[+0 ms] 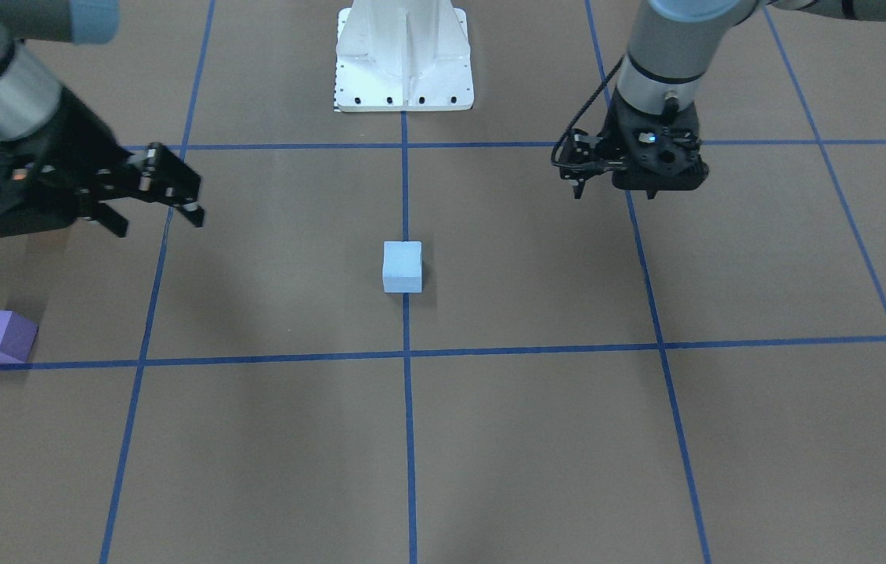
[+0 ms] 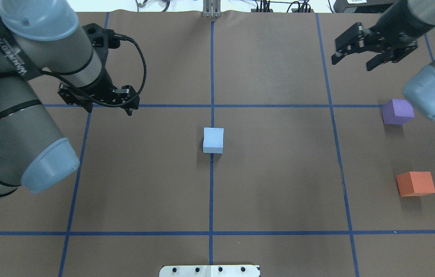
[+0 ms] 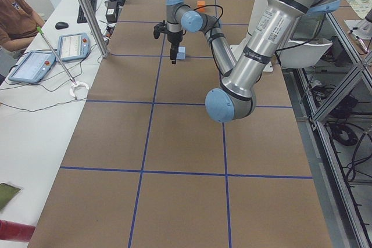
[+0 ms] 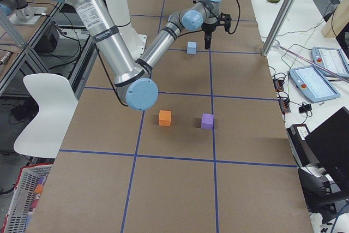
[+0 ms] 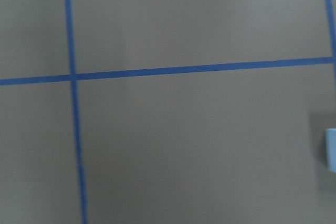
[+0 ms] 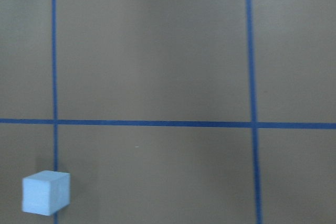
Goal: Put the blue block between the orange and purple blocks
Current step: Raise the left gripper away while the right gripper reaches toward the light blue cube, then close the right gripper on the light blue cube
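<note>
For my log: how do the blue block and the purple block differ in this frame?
Colour: the blue block is pale blue, the purple block violet.
Place: the blue block sits on the centre tape line mid-table; the purple block lies far to the robot's right.
Neighbours: the blue block stands alone; the purple block has the orange block nearby.
Both are similar-looking cubes lying flat, ungripped.

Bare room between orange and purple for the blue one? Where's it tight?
Yes: bare table between orange block and purple block, nothing in the gap. Tight by purple: the right arm elbow overlaps its edge in the overhead view, right gripper beyond, jaws open. The blue block sits alone, bare squares all round.
</note>
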Controlling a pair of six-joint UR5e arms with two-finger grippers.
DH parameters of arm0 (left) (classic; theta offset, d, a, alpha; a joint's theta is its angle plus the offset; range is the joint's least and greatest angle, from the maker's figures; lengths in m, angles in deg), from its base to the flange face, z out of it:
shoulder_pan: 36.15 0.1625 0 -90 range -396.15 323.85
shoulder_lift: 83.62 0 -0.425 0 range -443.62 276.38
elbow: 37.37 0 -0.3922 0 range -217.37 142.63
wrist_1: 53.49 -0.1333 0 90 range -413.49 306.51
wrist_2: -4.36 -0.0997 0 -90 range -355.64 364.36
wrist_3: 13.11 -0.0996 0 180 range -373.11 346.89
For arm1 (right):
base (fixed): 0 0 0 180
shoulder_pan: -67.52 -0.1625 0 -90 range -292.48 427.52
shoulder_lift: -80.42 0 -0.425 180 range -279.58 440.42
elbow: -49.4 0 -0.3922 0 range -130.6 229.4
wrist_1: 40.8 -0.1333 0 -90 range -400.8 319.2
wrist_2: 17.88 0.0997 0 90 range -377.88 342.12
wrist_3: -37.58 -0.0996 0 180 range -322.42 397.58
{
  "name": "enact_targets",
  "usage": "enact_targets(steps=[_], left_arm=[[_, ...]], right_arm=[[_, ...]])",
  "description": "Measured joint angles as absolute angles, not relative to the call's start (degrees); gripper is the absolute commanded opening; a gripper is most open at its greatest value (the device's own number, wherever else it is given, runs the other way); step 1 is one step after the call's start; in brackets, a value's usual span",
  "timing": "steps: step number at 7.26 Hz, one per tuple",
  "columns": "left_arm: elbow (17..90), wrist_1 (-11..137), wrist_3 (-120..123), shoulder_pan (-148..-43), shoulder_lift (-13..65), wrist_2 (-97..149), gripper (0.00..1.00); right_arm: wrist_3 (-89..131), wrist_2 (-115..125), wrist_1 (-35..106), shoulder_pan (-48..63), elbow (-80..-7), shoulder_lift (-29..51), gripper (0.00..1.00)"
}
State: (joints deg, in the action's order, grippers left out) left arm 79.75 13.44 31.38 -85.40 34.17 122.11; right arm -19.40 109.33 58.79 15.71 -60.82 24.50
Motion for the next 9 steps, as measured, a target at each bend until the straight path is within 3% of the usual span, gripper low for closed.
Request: enact_targets(steps=[3, 6, 9], left_arm=[[80.97, 13.59, 15.48, -94.4, 24.17, 123.5, 1.0], [80.28, 13.79, 4.8, -100.42, 19.63, 123.54, 1.0], [79.4, 13.99, 3.57, -101.15, 19.24, 123.54, 1.0]], right_arm=[[-26.96, 94.49, 62.96, 31.49, -52.14, 36.52, 1.0], [-29.93, 87.35, 54.74, 38.16, -41.88, 39.03, 1.0], [-29.54, 85.13, 51.43, 39.57, -36.16, 39.31, 1.0]])
